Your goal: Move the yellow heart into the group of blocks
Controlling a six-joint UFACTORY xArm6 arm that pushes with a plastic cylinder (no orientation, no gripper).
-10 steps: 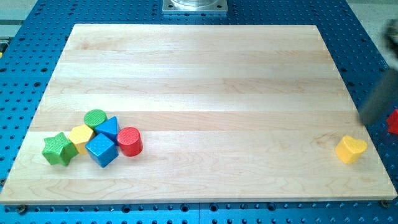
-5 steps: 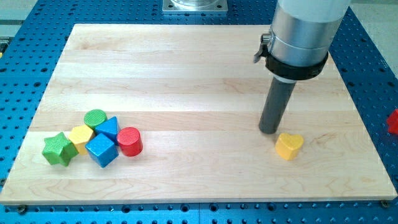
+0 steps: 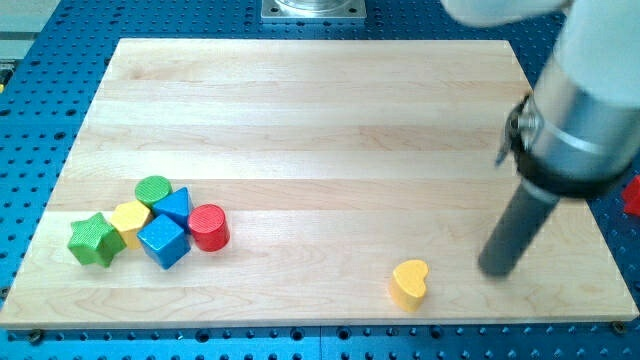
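- There is no gripper on this arm, so nothing opens or closes; it ends in a dark rod, and my tip (image 3: 497,270) rests on the table (image 3: 320,110) toward the view's right, near the bottom edge.
- The tip stands to the view's right of the yellow heart (image 3: 410,283), apart from it with bare wood between them, and a touch higher in the view. That side makes sense: the group lies to the view's left, so a push has to come from the right.
- The yellow heart sits alone near the bottom edge, right of centre, well apart from the other blocks.
- The group huddles at the view's lower left, touching one another: a red cylinder (image 3: 209,227) nearest the heart, a blue cube (image 3: 163,241), a second blue block (image 3: 174,206) behind it, a green cylinder (image 3: 153,189), a yellow block (image 3: 130,220), and a green star (image 3: 95,239) farthest left.
- Judging by this, most of the distance is left to cover; the tip would need to drop slightly lower to push straight toward the red cylinder.
- A red object (image 3: 632,195) shows at the view's right margin, off the table.
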